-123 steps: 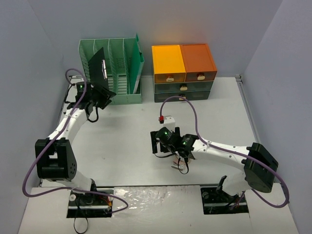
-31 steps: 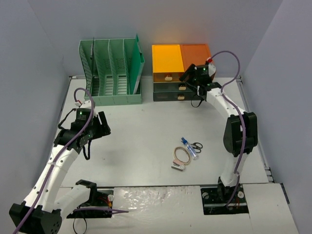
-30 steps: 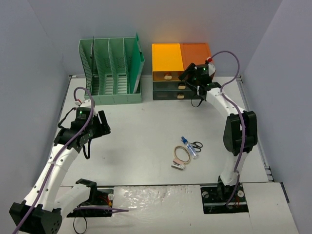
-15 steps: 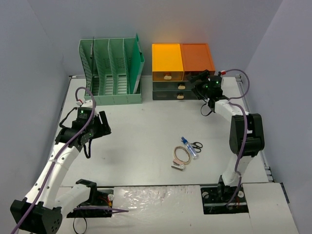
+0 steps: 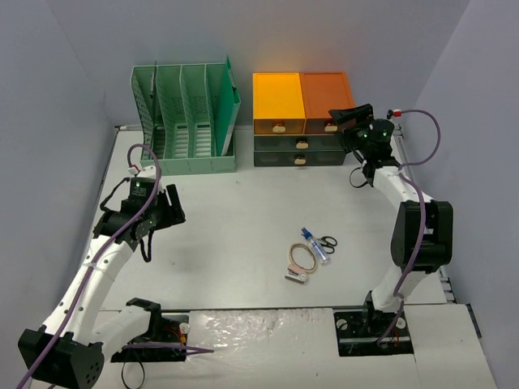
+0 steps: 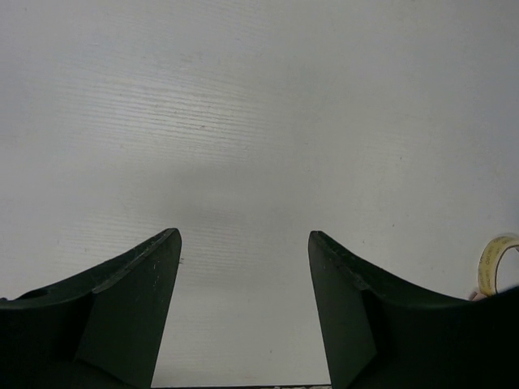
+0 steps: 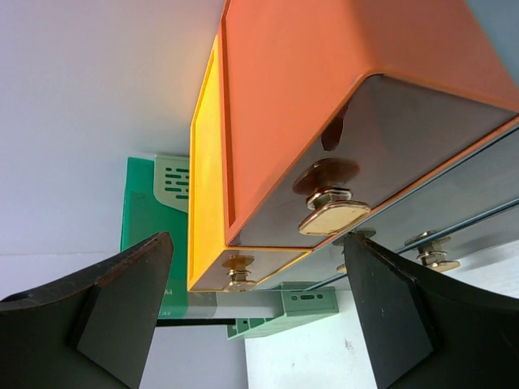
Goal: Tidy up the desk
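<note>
The desk point(image 5: 243, 211) is an off-white tabletop. On it, right of centre, lie a tape roll point(image 5: 304, 258), a blue pen-like item point(image 5: 315, 245) and black scissors point(image 5: 327, 241). My left gripper point(image 5: 169, 208) is open and empty over bare desk at the left; in the left wrist view its gripper point(image 6: 243, 235) frames bare desk, with the tape roll point(image 6: 496, 263) at the right edge. My right gripper point(image 5: 339, 116) is open at the back right. In the right wrist view it point(image 7: 258, 239) is just in front of the orange drawer's brass knob point(image 7: 332, 215) and touches nothing.
A mint-green slotted file rack point(image 5: 186, 121) stands at the back left. The drawer unit point(image 5: 300, 150), with yellow and orange top boxes and dark grey drawers, stands beside it. A small tan item point(image 5: 298, 277) lies by the tape. Grey walls enclose three sides.
</note>
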